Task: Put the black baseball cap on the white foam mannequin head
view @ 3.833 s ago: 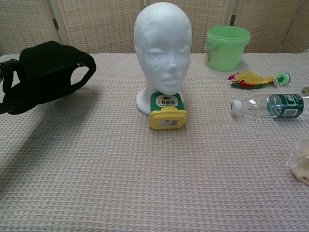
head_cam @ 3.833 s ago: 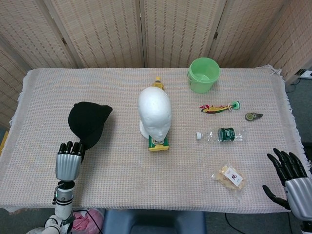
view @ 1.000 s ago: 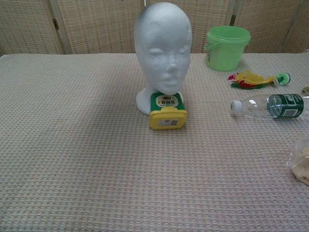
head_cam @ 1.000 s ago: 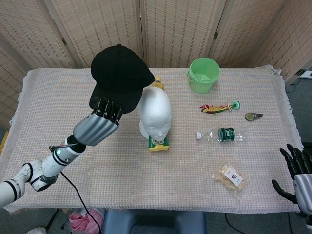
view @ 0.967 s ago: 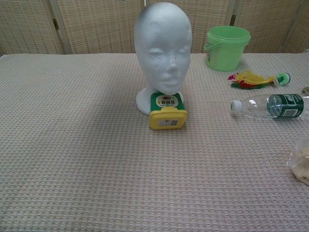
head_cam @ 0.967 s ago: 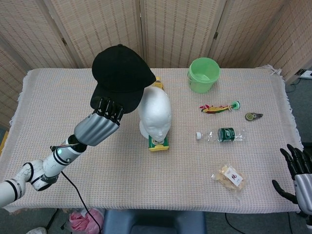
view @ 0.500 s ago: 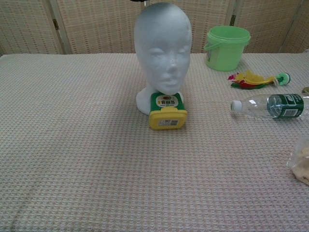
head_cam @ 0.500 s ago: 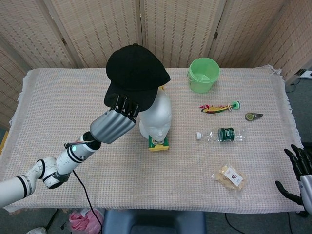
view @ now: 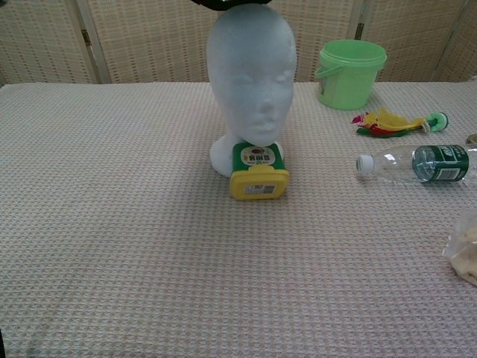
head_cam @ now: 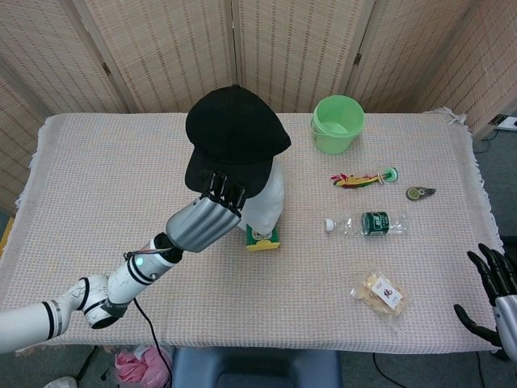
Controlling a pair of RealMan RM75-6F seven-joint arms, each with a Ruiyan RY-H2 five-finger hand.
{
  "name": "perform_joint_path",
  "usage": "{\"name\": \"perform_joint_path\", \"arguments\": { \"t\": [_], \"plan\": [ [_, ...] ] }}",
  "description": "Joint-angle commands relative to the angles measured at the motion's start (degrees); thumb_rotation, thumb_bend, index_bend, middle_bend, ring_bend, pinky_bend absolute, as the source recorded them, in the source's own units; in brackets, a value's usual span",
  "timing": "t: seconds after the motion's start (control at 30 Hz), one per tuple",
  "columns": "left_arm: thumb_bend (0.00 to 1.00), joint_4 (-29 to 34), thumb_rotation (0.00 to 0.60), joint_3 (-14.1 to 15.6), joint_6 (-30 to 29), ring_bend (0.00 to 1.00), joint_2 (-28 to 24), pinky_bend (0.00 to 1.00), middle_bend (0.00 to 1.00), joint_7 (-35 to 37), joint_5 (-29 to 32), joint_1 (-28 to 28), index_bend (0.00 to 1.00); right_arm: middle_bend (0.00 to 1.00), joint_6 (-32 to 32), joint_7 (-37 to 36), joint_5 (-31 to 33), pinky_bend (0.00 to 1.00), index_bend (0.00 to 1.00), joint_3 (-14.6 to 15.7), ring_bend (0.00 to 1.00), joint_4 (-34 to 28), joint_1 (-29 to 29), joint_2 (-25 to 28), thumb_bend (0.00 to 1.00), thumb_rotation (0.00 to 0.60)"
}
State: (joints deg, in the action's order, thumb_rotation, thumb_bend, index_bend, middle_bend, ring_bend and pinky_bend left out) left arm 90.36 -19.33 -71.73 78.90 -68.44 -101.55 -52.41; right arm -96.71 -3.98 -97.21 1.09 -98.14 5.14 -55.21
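Carried rightward, black baseball cap (head_cam: 234, 133) now hovers above mannequin head (view: 251, 71), brim pinched by raised left hand (head_cam: 206, 220)

Both views are lit brightly and evenly from above. Only soft, faint shadows are seen on the table cloth (head_cam: 97, 153). No glare is seen. The head view is sharp. The chest view is a little grainy, with nearer cloth slightly blurred.
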Motion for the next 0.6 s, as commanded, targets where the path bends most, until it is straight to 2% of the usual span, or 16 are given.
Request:
{"name": "perform_joint_path", "arguments": {
  "t": [0.03,0.23,0.6],
  "plan": [
    [0.47,1.01,0.600,0.63,1.26,0.58,1.67,0.65,0.77,-2.32,0.47,-0.51,0.71,0.00,-0.36,-0.47,-0.36,0.00,0.00,0.08,0.00,0.30,0.11,0.10,0.20,0.600],
    [0.47,1.39,0.600,1.19,3.07,0.58,4.48,0.65,0.77,-4.85,1.27,-1.54,0.71,0.00,-1.63,-2.12,-1.13,0.00,0.00,0.10,0.00,0.97,0.42,0.39,0.20,0.600],
    [0.47,-1.65,0.600,3.70,3.43,0.58,8.85,0.65,0.77,-5.19,1.40,-1.37,0.71,0.00,-3.41,-3.90,-1.85,0.00,0.00,0.19,0.00,1.88,1.11,0.63,0.20,0.600]
  ]
}}
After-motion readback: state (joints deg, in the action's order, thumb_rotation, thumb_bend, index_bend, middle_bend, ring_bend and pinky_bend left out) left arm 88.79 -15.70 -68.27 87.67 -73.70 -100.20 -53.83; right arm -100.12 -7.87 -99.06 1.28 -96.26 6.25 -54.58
